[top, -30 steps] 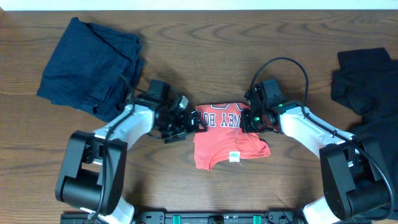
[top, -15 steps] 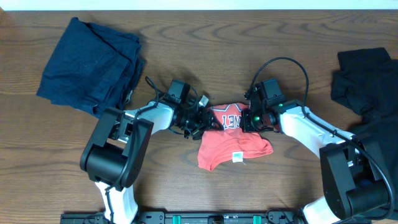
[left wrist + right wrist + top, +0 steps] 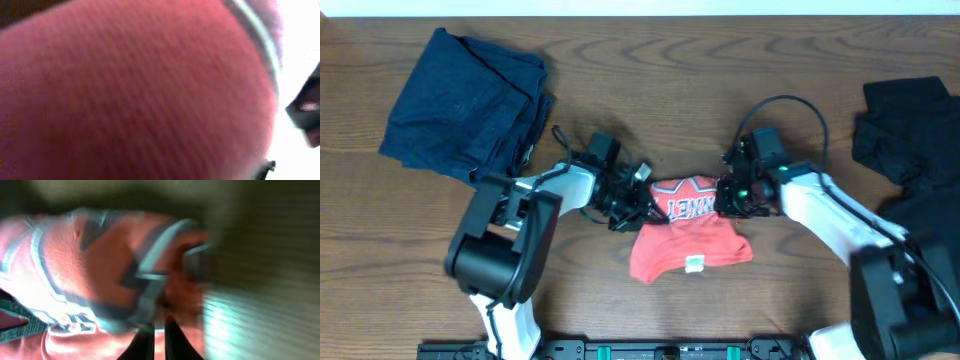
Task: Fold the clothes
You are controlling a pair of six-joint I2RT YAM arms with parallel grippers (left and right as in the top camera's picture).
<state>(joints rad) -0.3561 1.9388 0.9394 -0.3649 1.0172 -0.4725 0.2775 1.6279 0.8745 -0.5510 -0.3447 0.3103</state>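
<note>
Down at the bottom edge of the overhead view, both arm bases are cut off by the frame, and the right one is smeared with blur. Just above them, the coral-red T-shirt [image 3: 685,235] sits at centre frame on the counter [image 3: 720,80]. Its lower part bunches up, with the small white neck label [image 3: 695,264] showing. The white lettering [image 3: 690,207] runs across the upper band, partly folded under, so only some letters read.

Now the left gripper [image 3: 645,205] is pressed right against the shirt's left edge. Its fingertips can be seen from above, and the left wrist camera gives nothing but a blurred wall of red cloth. It has closed on the fabric.

On the other side, the right gripper [image 3: 725,200] is at the shirt's upper right edge. In the right wrist view the dark fingers [image 3: 172,340] stand close together with red cloth at their tips, so it is clamped on the T-shirt, though that picture is heavily smeared.

Further up, a dark navy garment [image 3: 460,105] lies crumpled at upper left, well apart from the shirt. Black garments [image 3: 910,150] sit at the right edge, cut off by the frame and partly behind the right arm.
</note>
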